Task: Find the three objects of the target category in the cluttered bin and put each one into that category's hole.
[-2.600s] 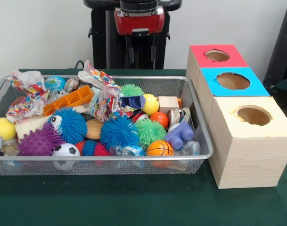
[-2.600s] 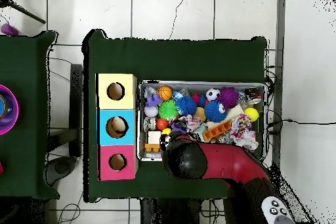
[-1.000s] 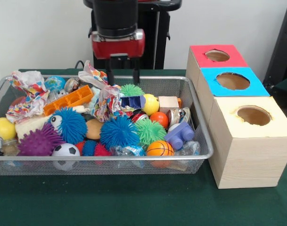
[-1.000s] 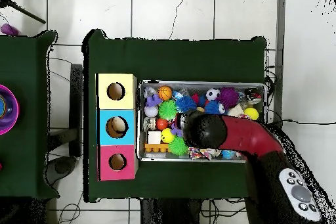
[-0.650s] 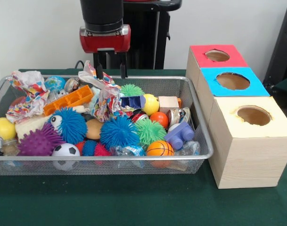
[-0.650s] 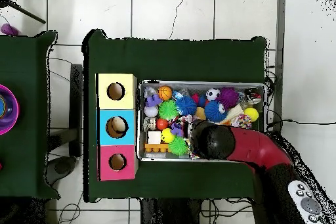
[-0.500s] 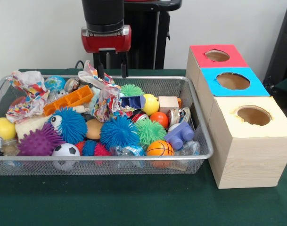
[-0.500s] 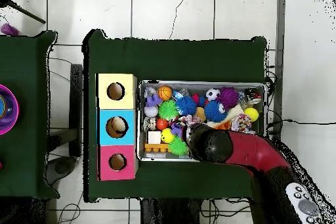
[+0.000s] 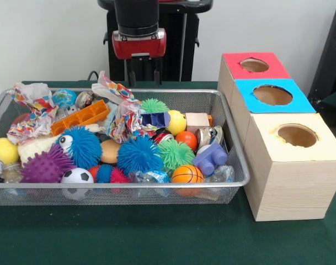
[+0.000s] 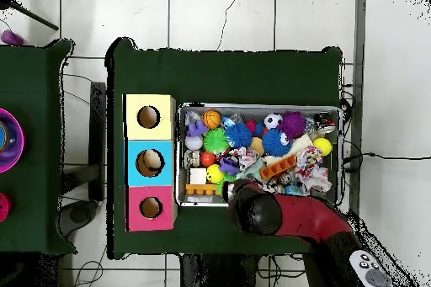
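Inside wire bin [image 9: 234, 182], jumbled toys [image 9: 137, 154].

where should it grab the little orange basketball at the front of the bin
Take the orange basketball across its widest part, coming straight down from above. It sits against the wire bin front wall, with the purple block close behind and clear crinkled wrappers beside it, so only its top is open.
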